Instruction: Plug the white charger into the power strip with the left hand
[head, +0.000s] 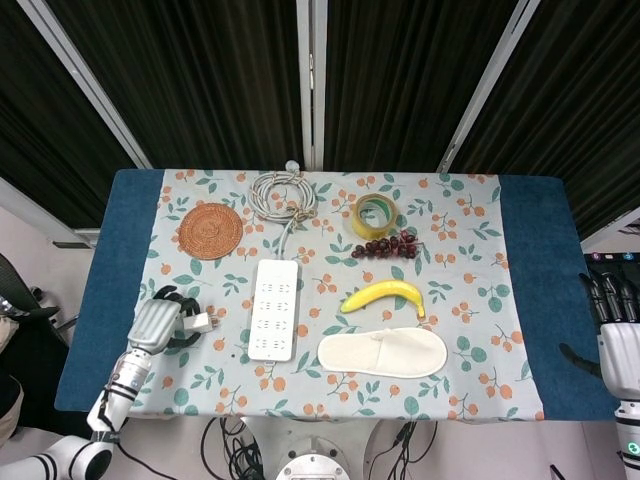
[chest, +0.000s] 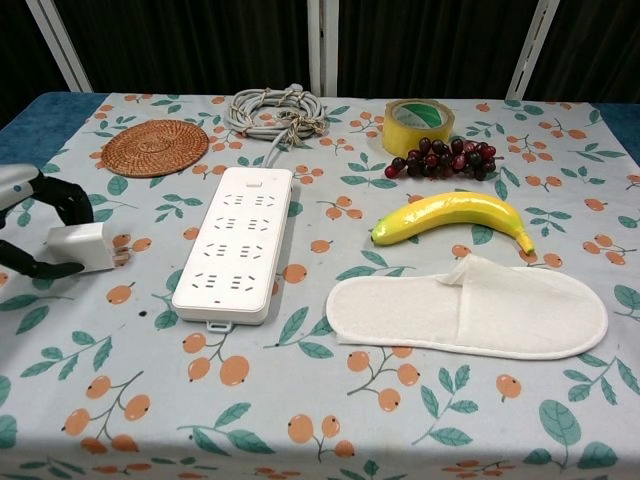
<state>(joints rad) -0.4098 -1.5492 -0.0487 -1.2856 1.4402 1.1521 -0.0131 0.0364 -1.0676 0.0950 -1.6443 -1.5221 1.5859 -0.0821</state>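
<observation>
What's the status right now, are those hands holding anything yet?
Left hand closed around white charger, charger low at the table. Right hand idle off the table's right edge. Power strip unplugged, nothing between it and the charger.

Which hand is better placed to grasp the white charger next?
Left. The left hand already has its fingers around the white charger, beside the power strip. The right hand sits off the table's right edge.

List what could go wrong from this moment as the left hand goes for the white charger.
1. The left hand has fingers around the white charger at the table's left side; the hold looks loose, so the charger might slip on lifting.
2. Its prongs point sideways toward the power strip, whose sockets face up; without reorienting, insertion may fail or shove the strip.
</observation>
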